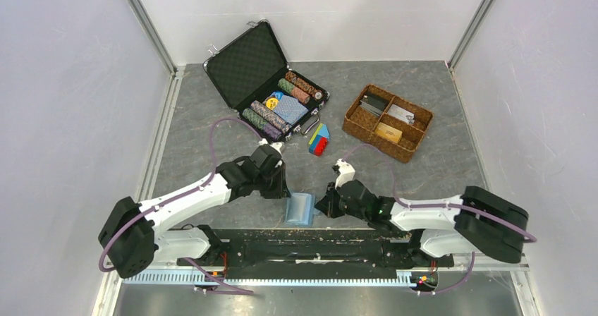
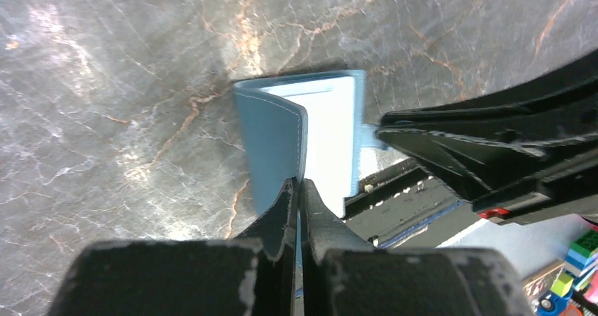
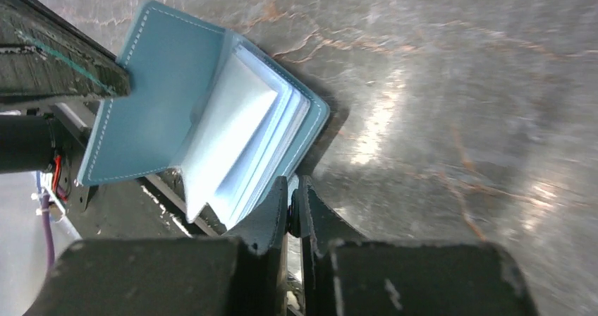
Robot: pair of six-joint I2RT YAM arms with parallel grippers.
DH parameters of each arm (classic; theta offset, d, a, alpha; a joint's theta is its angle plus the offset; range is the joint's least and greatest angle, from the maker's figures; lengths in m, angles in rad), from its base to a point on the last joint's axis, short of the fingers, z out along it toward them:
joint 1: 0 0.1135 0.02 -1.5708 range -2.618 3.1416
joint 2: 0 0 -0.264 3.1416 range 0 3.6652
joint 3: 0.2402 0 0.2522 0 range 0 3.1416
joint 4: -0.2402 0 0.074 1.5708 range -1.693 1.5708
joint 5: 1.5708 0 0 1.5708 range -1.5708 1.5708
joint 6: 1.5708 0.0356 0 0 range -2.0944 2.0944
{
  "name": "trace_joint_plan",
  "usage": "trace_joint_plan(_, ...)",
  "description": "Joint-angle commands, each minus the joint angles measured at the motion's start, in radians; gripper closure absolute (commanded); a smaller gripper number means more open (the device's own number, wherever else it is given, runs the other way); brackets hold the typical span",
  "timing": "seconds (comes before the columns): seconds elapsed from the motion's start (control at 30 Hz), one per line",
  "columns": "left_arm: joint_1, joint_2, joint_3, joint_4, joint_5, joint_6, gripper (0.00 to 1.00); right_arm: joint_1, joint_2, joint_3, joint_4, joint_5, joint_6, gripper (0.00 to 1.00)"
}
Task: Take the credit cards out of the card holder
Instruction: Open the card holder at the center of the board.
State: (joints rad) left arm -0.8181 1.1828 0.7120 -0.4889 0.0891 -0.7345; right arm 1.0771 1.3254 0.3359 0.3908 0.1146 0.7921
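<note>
The light-blue card holder (image 1: 300, 209) stands open like a book near the table's front edge, between my two grippers. My left gripper (image 1: 284, 191) is shut on one cover; in the left wrist view (image 2: 297, 185) the blue cover (image 2: 271, 143) runs into the closed jaws. My right gripper (image 1: 326, 204) is shut on the small strap at the holder's side (image 3: 310, 118); its jaws meet in the right wrist view (image 3: 293, 185). Pale inner pockets (image 3: 233, 129) fan out, and I see no card in them. An orange-yellow card (image 1: 388, 132) and a greyish card (image 1: 374, 104) lie in the wicker tray.
A brown wicker tray (image 1: 356, 128) sits at the right rear. An open black chip case (image 1: 247, 65) holds chips and a blue-patterned deck (image 1: 290, 108). A stack of coloured bricks (image 1: 319, 140) lies between them. The arms' base rail (image 1: 310, 242) runs just in front of the holder.
</note>
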Motion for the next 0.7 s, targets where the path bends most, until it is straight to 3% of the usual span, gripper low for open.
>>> trace_joint_plan(0.0, 0.048, -0.002, 0.025, -0.03, -0.003, 0.047, 0.98, -0.026, -0.113, -0.067, -0.062, 0.134, -0.034, 0.98)
trace_joint_plan(0.37, 0.099, 0.168, -0.021, 0.04, 0.037, 0.024, 0.89, -0.121, -0.265, -0.138, -0.107, 0.14, -0.137, 0.95)
trace_joint_plan(0.53, 0.099, 0.186, -0.008, 0.027, 0.013, 0.027, 0.74, -0.135, -0.293, -0.132, -0.125, 0.145, -0.184, 0.93)
trace_joint_plan(0.67, 0.099, 0.161, 0.018, 0.012, 0.025, 0.037, 0.56, -0.135, -0.305, -0.126, -0.131, 0.134, -0.194, 0.91)
